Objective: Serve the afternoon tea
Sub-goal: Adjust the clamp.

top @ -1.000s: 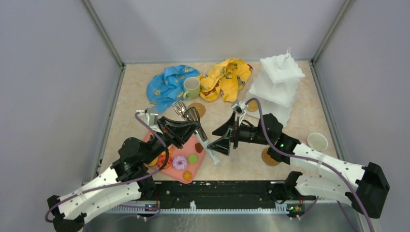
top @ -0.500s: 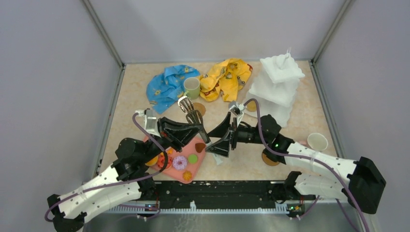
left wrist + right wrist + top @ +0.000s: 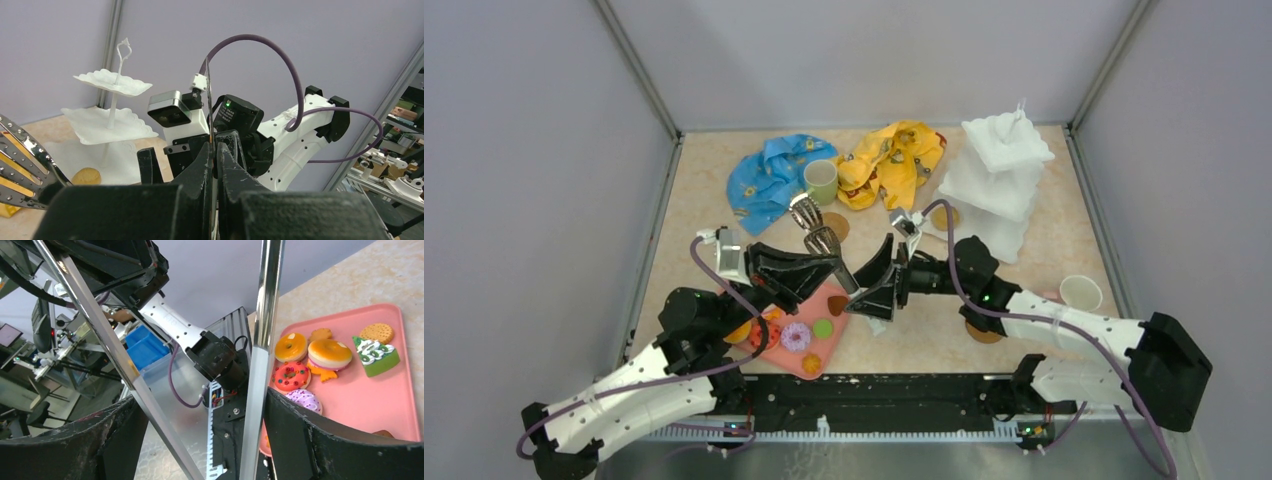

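1. Change since the earlier top view: the right gripper (image 3: pixel 876 280) has shifted left toward the far corner of the pink tray (image 3: pixel 836 342). The heads of the metal tongs (image 3: pixel 824 240) have moved on toward the pale green mug (image 3: pixel 820 182).
2. Nearest, left of centre: the pink tray carries the toy pastries and donuts (image 3: pixel 330 354), grouped on its surface.
3. Right of the tray: one brown coaster (image 3: pixel 980 330) lies partly under the right arm. The white mug (image 3: pixel 1081 292) stands upright further right, apart from it.
4. Left gripper (image 3: pixel 215 152): clenched on one thin arm of the tongs, seen edge-on between its fingers.
5. Right gripper: fingers spread wide, with both tong arms running between them. A firm grip cannot be confirmed.
6. The slotted tong heads sit over the second coaster (image 3: pixel 836 228), near the pale green mug.
7. Far side: the pale green mug stands upright between the blue cloth (image 3: pixel 769 180) and the yellow cloth (image 3: pixel 894 160).
8. Far right: the white three-tier stand (image 3: pixel 999 170) is upright, with one tan pastry (image 3: pixel 85 176) on its lowest tier.
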### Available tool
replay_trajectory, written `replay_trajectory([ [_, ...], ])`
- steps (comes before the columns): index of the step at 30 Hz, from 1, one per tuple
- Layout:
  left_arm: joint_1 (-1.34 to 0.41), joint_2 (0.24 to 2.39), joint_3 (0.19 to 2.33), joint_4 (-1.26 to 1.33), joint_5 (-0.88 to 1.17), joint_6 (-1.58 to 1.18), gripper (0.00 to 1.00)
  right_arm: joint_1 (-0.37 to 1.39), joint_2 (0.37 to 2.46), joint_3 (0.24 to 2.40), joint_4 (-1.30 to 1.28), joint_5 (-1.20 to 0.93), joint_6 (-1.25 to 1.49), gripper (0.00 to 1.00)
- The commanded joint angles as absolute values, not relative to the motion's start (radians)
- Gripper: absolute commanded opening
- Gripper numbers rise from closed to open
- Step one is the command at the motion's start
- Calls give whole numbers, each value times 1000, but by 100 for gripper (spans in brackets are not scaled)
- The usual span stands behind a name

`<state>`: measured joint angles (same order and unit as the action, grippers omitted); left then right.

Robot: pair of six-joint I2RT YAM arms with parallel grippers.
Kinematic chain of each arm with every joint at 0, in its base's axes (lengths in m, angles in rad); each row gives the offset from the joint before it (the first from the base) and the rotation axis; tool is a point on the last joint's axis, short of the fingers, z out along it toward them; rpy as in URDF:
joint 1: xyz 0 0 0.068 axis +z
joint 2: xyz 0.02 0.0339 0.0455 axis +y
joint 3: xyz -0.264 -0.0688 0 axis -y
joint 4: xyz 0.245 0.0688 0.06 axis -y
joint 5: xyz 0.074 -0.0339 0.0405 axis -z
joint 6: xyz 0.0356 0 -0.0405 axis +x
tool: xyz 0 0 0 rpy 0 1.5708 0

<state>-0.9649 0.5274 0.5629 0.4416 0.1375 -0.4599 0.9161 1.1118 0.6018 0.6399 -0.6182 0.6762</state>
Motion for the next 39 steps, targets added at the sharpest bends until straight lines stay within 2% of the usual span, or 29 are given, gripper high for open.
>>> replay_trajectory([
  [1, -965, 503, 576, 535, 123, -437, 0, 924, 1131, 596, 734, -642, 707, 79],
  [4, -965, 495, 572, 536, 112, -430, 0, 925, 1140, 593, 732, -637, 710, 89],
  [6, -965, 492, 571, 537, 110, -426, 0, 925, 1137, 584, 745, -629, 710, 89],
  [11, -965, 496, 562, 543, 107, -418, 0, 925, 1138, 575, 810, -653, 732, 68],
  [15, -966, 485, 540, 549, 91, -414, 0, 925, 1130, 571, 833, -658, 739, 41],
  [17, -965, 470, 532, 523, 76, -412, 0, 925, 1116, 558, 840, -647, 734, 37],
  [20, -965, 432, 517, 460, 33, -413, 12, 920, 1087, 535, 832, -629, 721, 36],
  [22, -965, 396, 504, 406, 10, -416, 14, 911, 1066, 527, 800, -616, 709, 36],
  [24, -965, 350, 485, 339, -46, -432, 27, 902, 1040, 525, 746, -601, 686, 36],
  [26, -964, 299, 468, 270, -80, -456, 34, 895, 1013, 534, 662, -575, 643, 36],
  [29, -965, 219, 451, 144, -152, -502, 62, 891, 975, 572, 476, -529, 519, 36],
  [30, -965, 194, 452, 101, -173, -512, 67, 892, 966, 594, 403, -506, 472, 36],
  [35, -965, 123, 486, -35, -294, -493, 82, 891, 1004, 784, -146, -386, 203, 37],
  [39, -965, 226, 610, -116, -343, -406, 85, 895, 1076, 931, -428, -328, 74, 38],
])
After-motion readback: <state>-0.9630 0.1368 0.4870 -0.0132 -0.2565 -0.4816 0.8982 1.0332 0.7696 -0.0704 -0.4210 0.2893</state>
